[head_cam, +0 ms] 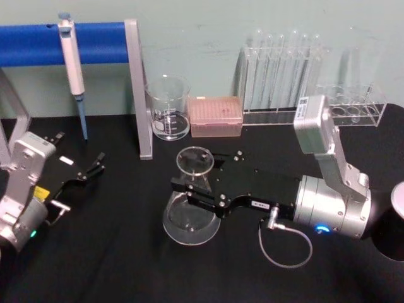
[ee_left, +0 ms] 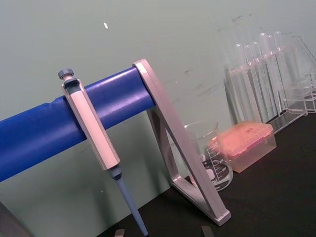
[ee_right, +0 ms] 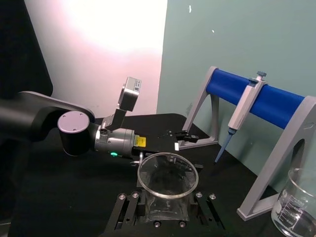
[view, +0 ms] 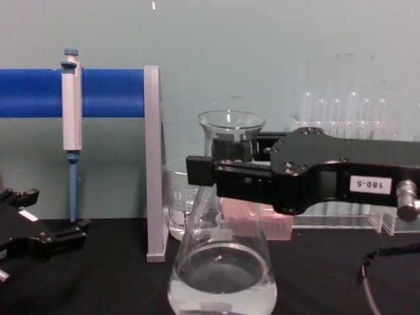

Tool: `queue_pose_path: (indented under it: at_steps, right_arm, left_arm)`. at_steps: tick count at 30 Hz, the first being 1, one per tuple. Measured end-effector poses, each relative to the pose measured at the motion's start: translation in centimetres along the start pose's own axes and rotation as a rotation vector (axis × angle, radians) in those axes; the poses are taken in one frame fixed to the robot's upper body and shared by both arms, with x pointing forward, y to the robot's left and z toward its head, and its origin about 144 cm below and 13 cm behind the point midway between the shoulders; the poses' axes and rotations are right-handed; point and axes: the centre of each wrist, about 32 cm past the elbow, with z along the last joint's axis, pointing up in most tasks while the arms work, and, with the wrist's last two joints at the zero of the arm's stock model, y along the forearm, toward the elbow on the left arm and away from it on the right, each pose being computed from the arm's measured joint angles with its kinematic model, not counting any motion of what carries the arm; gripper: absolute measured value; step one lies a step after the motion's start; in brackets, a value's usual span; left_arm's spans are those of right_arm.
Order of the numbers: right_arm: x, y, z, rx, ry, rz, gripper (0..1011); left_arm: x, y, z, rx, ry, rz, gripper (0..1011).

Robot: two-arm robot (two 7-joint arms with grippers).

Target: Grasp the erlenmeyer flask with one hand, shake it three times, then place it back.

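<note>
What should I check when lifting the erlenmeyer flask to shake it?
1. Right gripper jaws shut on the erlenmeyer flask neck: ok.
2. Grip firm enough to lift: cannot tell.
3. Flask upright, base off the table: ok.
4. Liquid low, far below the neck: ok.
5. Beaker stands apart behind the flask: ok.
6. Left gripper parked off to the left, open: ok.

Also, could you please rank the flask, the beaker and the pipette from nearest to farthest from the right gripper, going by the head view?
1. The flask, centre, its neck held between the right gripper fingers.
2. The beaker, behind it, near the back wall.
3. The pipette, far left, hanging on the blue stand.
The left gripper sits open at the left.
</note>
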Motion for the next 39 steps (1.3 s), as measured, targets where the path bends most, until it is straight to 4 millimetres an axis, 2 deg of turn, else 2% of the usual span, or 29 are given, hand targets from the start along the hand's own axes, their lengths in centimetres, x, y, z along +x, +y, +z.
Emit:
queue_pose_path:
  at_steps: [16, 39]
  right_arm:
    - [1.2, 0.0, 0.0, 0.010, 0.001, -0.109, 450]
    - [3.8, -0.7, 0.1, 0.009, 0.000, -0.464, 450]
  left_arm:
    - [0.0, 0.0, 0.0, 0.000, 0.000, 0.000, 1001]
    - [0.0, 0.0, 0.0, 0.000, 0.000, 0.000, 1001]
